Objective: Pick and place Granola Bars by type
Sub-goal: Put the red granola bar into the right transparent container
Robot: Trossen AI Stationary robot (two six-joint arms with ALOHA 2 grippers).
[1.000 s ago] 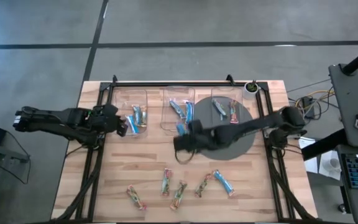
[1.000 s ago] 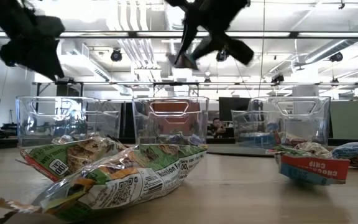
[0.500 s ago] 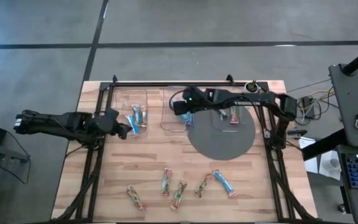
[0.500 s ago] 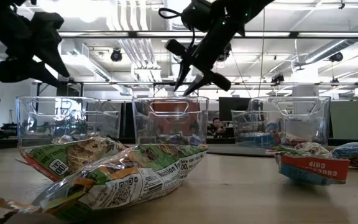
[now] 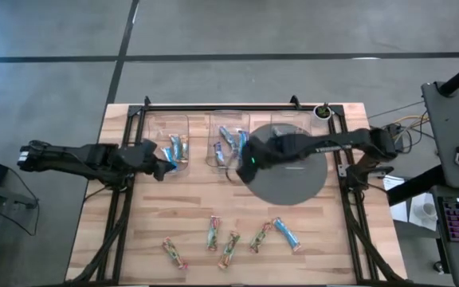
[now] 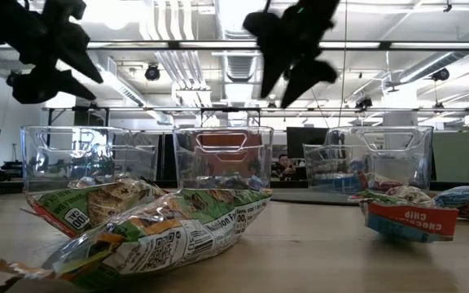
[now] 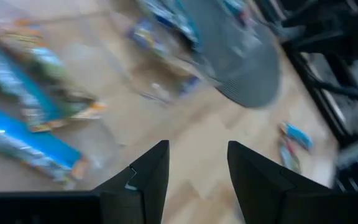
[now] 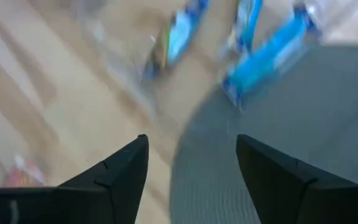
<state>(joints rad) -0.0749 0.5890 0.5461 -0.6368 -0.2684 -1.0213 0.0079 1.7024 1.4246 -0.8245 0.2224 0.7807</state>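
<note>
Granola Bars lie loose near the table's front edge: tan/green ones and a blue one. More lie in the clear bins at the back, with blue bars in the middle bin and mixed bars in the left bin. My right gripper hangs open and empty just on the near side of the middle bin. My left gripper hovers open and empty at the left bin's near edge.
A round grey mat lies at the centre right under my right arm. The right bin stands at the back right, partly covered by that arm from above. A black frame rail runs along the table's far edge.
My right gripper, shut on a blue bar, went from above the mat's left edge toward the far edge over the middle bin. It opened there and came back a little toward the near edge. One more blue bar now lies in the middle bin.
</note>
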